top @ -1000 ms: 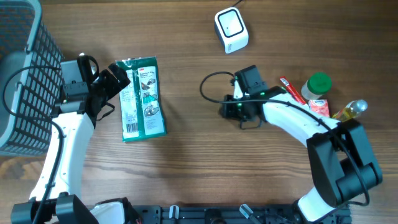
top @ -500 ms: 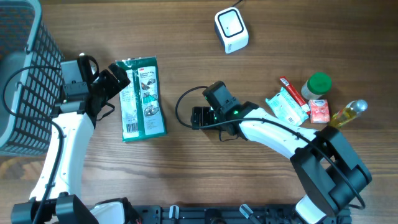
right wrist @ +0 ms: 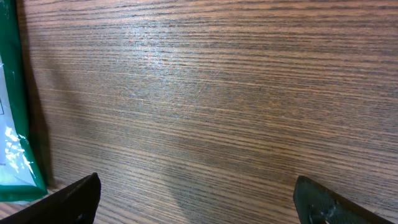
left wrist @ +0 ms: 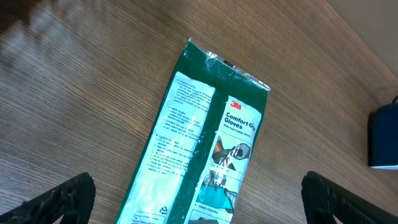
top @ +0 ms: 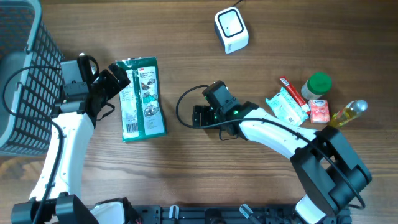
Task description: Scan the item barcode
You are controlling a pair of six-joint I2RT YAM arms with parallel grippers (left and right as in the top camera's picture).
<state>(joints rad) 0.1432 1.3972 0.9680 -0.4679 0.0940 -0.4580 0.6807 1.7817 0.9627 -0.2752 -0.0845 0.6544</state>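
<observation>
A green glove packet (top: 143, 98) lies flat on the wooden table, printed side up. My left gripper (top: 119, 79) hovers open over the packet's upper left corner. In the left wrist view the packet (left wrist: 205, 124) fills the middle, with the left gripper (left wrist: 202, 202) spread wide on either side of it and not touching. My right gripper (top: 198, 116) is open over bare wood to the right of the packet. The right wrist view shows only the packet's edge (right wrist: 12, 124) and the right gripper (right wrist: 202, 200), which holds nothing. The white scanner (top: 231, 30) stands at the back.
A dark mesh basket (top: 25, 74) stands at the far left. At the right lie a teal sachet (top: 286, 106), a red tube (top: 291, 89), a green-lidded jar (top: 318, 86), a pink packet (top: 319, 109) and a small bottle (top: 349, 111).
My right arm swung left from the cluster of items to the table's middle, uncovering the teal sachet. The left arm and the green packet have stayed still.
</observation>
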